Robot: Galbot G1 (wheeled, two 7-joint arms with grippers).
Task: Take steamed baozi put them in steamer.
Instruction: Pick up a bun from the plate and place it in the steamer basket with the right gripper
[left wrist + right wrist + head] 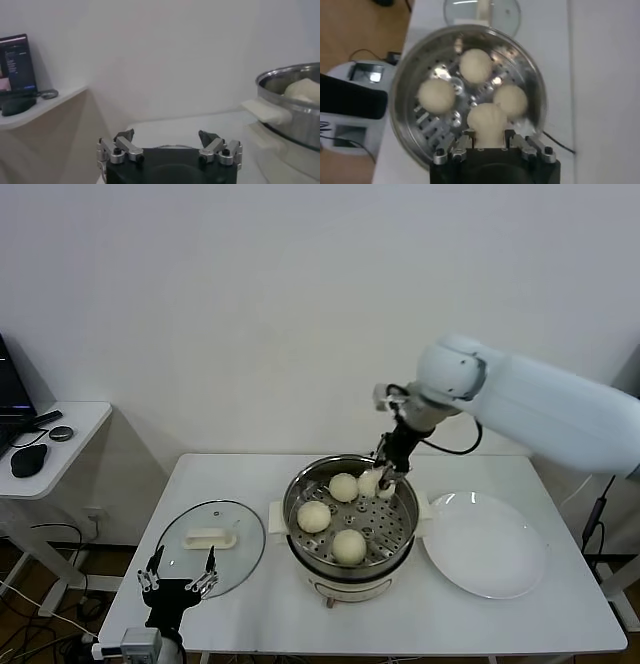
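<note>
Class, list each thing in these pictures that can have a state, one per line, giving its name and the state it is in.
Steamer: uncovered, three baozi resting on its tray.
Fourth baozi: pinched in the right gripper, over the tray.
Right gripper: shut on that baozi.
Left gripper: open, empty, near the table's front edge.
Glass lid: off, flat on the table.
White plate: empty.

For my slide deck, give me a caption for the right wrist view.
Right gripper holds the fourth baozi over the steamer, above three buns on its perforated tray.
</note>
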